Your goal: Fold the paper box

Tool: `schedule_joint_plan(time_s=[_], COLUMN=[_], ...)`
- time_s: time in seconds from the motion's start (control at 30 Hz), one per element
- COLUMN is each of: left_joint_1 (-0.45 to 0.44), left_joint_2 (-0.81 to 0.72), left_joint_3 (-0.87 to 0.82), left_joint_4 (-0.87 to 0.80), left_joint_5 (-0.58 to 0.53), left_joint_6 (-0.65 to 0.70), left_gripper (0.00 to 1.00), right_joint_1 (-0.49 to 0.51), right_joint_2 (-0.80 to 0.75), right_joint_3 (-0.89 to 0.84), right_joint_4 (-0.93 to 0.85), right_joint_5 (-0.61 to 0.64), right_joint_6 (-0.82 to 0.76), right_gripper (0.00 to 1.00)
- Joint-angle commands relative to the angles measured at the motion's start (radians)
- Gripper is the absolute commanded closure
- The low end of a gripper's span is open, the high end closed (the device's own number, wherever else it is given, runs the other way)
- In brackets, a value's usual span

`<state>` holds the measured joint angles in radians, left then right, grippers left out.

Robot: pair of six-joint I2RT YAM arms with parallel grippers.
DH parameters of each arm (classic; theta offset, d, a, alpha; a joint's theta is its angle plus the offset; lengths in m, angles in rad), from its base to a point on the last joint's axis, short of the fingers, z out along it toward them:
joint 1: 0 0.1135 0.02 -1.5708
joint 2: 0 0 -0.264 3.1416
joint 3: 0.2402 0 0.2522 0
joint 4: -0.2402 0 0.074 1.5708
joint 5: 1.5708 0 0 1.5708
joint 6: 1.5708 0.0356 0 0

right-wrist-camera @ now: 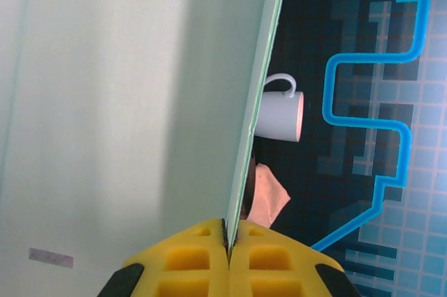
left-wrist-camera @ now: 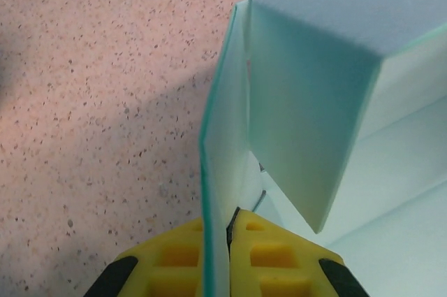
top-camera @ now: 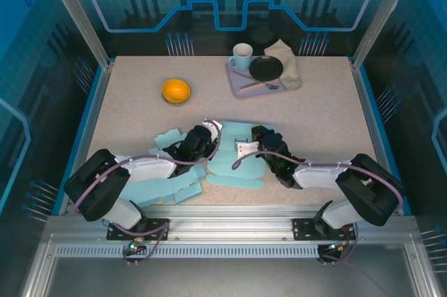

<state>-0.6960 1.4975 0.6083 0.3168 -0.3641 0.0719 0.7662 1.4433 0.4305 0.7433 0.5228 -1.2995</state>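
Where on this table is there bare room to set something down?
Bare patches: between orange bowl and tray; the far-left corner; the right side in front of the tray. Crowded: near centre, with the paper box and flat cutouts.

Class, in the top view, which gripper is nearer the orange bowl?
Left. The left gripper, on the paper box, sits just below-right of the orange bowl; the right gripper is farther right, past the left one.

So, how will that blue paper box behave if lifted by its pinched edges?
Likely light and floppy: the paper box is thin sheet, edge-on in the left tool. Its creased panels stand at angles, so it would probably hinge at folds rather than stay flat. The right tool pinches one thin wall; hard pulling might tear it.
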Motion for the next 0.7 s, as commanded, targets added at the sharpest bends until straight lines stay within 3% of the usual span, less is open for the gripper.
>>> schedule_joint_plan(time_s=[0.0, 0.13, 0.3, 0.5, 0.67], left_joint_1=[-0.004, -0.028, -0.112, -0.132, -0.127], left_joint_2=[-0.017, -0.060, -0.082, -0.137, -0.199], left_joint_3=[-0.070, -0.107, -0.130, -0.114, -0.115], left_joint_4=[0.109, 0.086, 0.034, -0.155, -0.247], left_joint_5=[-0.099, -0.101, -0.213, -0.183, -0.153], left_joint_6=[-0.008, -0.059, -0.096, -0.207, -0.270], left_gripper=[0.94, 0.94, 0.94, 0.91, 0.86], right_joint_1=[0.089, 0.158, 0.208, 0.222, 0.185], right_joint_2=[0.036, 0.011, -0.043, -0.128, -0.196], right_joint_3=[-0.049, -0.059, -0.090, -0.080, -0.087], right_joint_4=[-0.045, -0.102, -0.211, -0.403, -0.439], right_joint_5=[-0.034, 0.006, 0.046, 0.034, 0.017], right_joint_6=[-0.041, -0.053, -0.045, -0.078, -0.091], right_gripper=[1.00, 1.00, 1.00, 1.00, 1.00])
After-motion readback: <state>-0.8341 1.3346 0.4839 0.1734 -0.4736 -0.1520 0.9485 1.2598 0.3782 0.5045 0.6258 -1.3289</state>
